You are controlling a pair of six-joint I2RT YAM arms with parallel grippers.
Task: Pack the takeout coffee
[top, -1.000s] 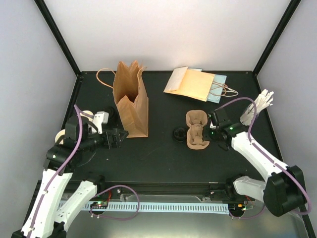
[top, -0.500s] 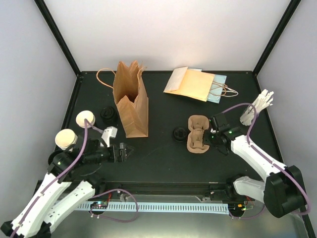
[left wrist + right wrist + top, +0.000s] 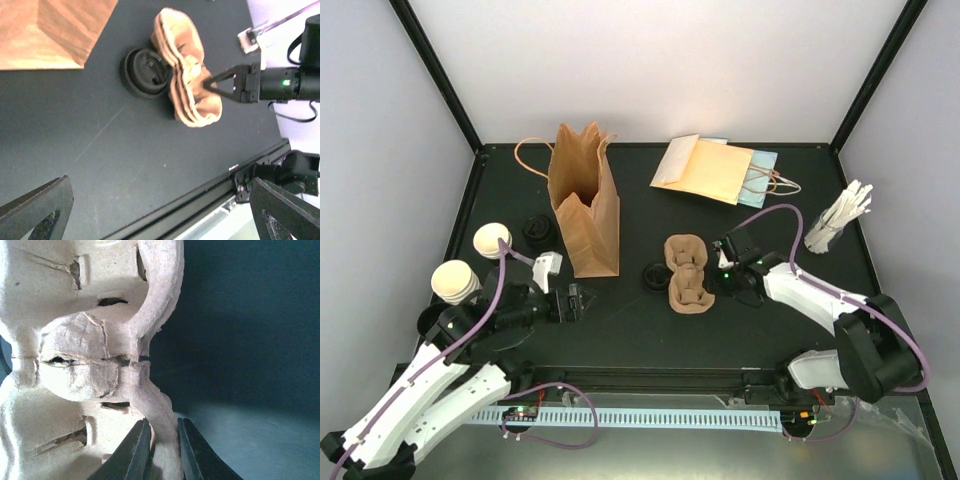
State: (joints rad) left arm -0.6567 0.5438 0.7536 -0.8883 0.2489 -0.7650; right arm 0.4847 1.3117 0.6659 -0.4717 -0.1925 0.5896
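Standing far left: two paper cups, the nearer cup (image 3: 455,280) and the farther cup (image 3: 492,238), stood upright and close together near the left edge of the table (image 3: 620,335). Both were outside the bag and well apart from the carrier.
Left gripper: the left gripper (image 3: 582,300) sat low just right of the cups and pointed toward the middle of the table. Its jaws were spread wide and held nothing. In its wrist view, both of its fingers (image 3: 35,210) showed, one at each bottom corner, with bare table beyond them.
First lid: a small black round first lid (image 3: 536,230) lay flat between the farther cup and the bag, just beside the bag's left side.
Paper bag: the brown paper bag (image 3: 585,205) stood upright with its mouth open, left of centre and toward the back.
Second lid: the black second lid (image 3: 656,276) lay flat against the carrier's left side.
Carrier: the moulded-pulp carrier (image 3: 688,272) sat mid-table and looked tipped. Whether it was clear of the surface could not be told.
Right gripper: the right gripper (image 3: 713,266) was clamped on the carrier's right rim. Its wrist view showed both fingers pinching the thin pulp wall.
Flat bags: folded flat bags (image 3: 715,170) lay at the back, right of centre.
Sticks: pale sticks (image 3: 840,218) stood bunched at the far right.
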